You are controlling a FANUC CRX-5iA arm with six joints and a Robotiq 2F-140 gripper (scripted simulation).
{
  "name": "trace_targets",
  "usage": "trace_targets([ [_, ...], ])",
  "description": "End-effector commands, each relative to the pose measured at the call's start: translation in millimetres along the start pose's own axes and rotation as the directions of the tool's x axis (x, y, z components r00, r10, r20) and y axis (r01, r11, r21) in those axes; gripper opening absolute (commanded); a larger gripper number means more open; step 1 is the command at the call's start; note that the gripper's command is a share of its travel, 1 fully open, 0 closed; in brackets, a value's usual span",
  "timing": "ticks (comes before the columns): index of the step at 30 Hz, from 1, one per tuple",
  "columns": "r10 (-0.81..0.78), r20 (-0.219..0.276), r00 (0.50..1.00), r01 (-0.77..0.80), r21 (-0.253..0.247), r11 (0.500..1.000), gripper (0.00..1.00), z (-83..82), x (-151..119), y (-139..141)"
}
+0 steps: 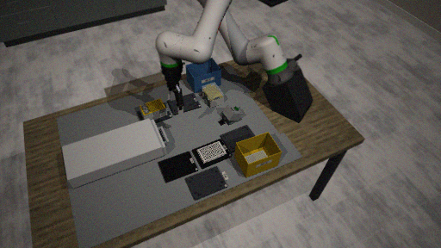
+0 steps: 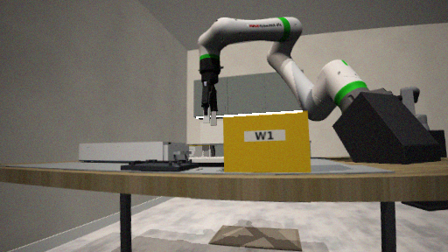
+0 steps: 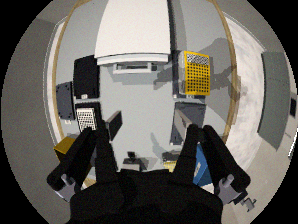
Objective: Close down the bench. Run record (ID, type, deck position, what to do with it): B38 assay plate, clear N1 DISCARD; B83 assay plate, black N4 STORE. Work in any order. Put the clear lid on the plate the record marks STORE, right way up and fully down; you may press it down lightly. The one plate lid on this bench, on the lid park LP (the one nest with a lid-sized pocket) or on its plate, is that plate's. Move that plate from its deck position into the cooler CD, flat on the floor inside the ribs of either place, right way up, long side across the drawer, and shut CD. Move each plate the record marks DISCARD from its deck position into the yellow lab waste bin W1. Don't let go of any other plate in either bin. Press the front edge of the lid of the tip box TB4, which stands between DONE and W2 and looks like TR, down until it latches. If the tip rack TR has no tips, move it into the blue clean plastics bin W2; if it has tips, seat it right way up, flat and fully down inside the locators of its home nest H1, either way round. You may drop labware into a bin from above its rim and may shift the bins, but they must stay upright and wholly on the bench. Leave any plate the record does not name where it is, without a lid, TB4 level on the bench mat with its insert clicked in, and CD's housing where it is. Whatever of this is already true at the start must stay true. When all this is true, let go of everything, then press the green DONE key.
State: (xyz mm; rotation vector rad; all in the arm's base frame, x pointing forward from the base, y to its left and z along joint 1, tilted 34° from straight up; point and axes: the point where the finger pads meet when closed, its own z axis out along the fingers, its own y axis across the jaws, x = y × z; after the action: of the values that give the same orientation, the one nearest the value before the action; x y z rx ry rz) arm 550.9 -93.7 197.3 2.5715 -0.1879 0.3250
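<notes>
My gripper (image 1: 178,102) (image 2: 209,117) (image 3: 147,117) is open and empty. It hangs well above the mat, just right of the yellow tip rack TR (image 1: 152,107) (image 3: 194,72) and left of a dark nest (image 1: 191,102). The white cooler CD (image 1: 112,148) (image 2: 124,151) (image 3: 133,19) lies at the left. A black plate (image 1: 177,165) (image 3: 85,76) and a plate with a white well grid (image 1: 210,151) (image 3: 87,119) sit on nests at the front. The yellow bin W1 (image 1: 242,147) (image 2: 266,142) holds a pale plate (image 1: 257,157). The tip box TB4 (image 1: 213,94) stands by the blue bin W2 (image 1: 203,74) (image 3: 200,163).
The DONE key block (image 1: 232,113) sits right of TB4. Two dark nests (image 1: 237,135) (image 1: 206,182) lie near W1. The arm's black base (image 1: 288,92) (image 2: 385,129) stands at the table's right rear.
</notes>
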Motion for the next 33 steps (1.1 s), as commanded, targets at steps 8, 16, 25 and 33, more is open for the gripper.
trace_targets([
  [8,0.0,0.0,1.0,0.0,0.0,1.0,0.66,-1.3,21,30],
  [16,0.0,0.0,1.0,0.0,0.0,1.0,0.66,-2.1,34,50],
  [25,0.0,0.0,1.0,0.0,0.0,1.0,0.66,-3.4,54,80],
  [33,0.0,0.0,1.0,0.0,0.0,1.0,0.66,-4.2,67,100],
])
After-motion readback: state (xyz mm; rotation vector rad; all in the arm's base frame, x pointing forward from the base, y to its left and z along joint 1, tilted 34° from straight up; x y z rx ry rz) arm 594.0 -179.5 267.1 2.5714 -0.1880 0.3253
